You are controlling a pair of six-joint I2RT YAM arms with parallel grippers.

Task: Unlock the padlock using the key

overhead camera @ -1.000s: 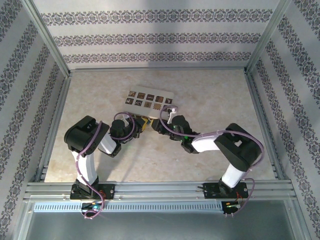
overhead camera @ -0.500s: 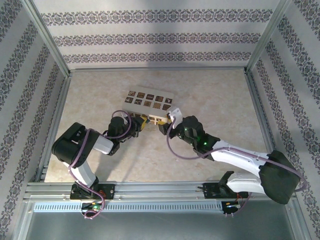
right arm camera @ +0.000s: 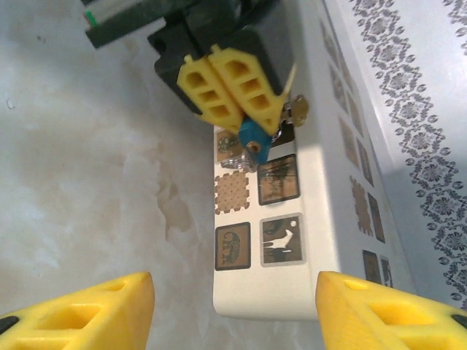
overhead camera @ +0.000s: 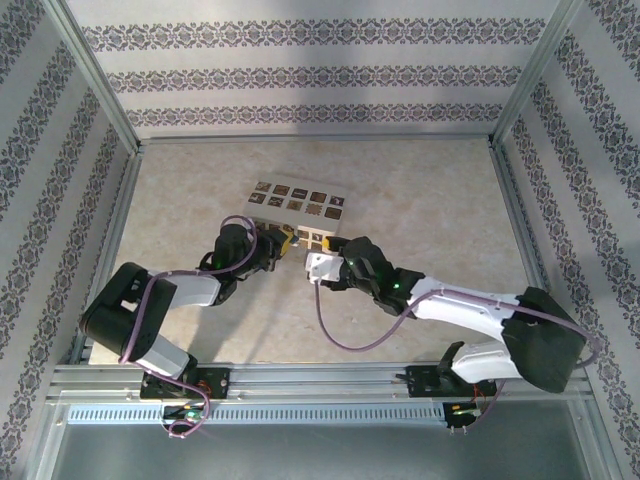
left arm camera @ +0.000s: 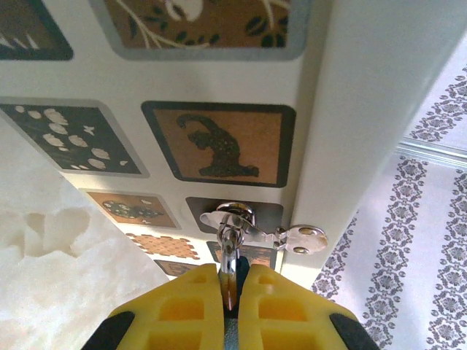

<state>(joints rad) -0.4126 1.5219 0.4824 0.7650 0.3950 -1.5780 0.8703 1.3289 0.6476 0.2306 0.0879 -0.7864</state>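
While the jaws of the left gripper (left arm camera: 233,283) are clamped on the key (right arm camera: 253,140), apparently seated in the padlock (right arm camera: 232,157) at the 6 o'clock edge of the white box (overhead camera: 300,205), the lock looks unopened, and the jaws of the right gripper (right arm camera: 233,292), at the padlock's 5 o'clock, stand wide and empty.

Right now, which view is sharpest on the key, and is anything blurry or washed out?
Left wrist: hasp sharp, key mostly hidden, left gripper soft at the bottom edge, table washed out at left. Right wrist: key sharpest, its blue head clear, right gripper soft in the bottom corners. Top external: even light, key too small to judge.
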